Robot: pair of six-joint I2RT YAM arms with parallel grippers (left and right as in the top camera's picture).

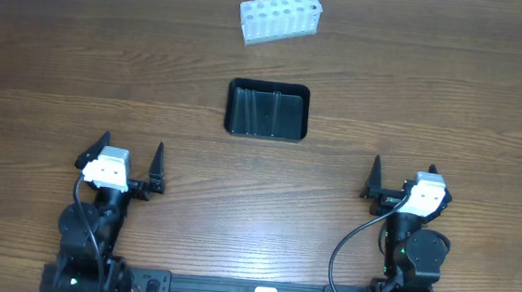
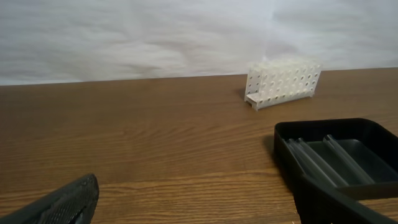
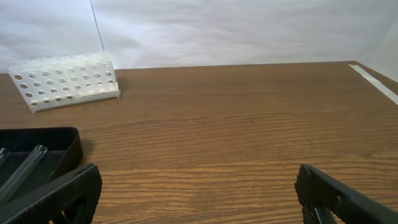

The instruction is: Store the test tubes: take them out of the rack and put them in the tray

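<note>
Now, your brown wood-grain table (image 1: 54,46) carries everything. Your two black robot arms stand along its near edge, the left arm (image 1: 87,226) toward the left corner and the right arm (image 1: 411,251) toward the right corner. The left gripper (image 1: 132,145) hangs with its jaws spread wide and nothing between them. The right gripper (image 1: 404,167) is splayed just as wide and also holds nothing. Both are well apart from the task's things.

At the table's middle sits the black rectangular plastic tray (image 1: 230,106). Beyond it, near the far edge, stands the white perforated plastic rack (image 1: 280,17), slightly askew to the tray and apart from it. At least two clear test tubes (image 2: 311,163) lie flat on the tray's floor, side by side. You cannot tell whether any tubes stand in the rack.
</note>
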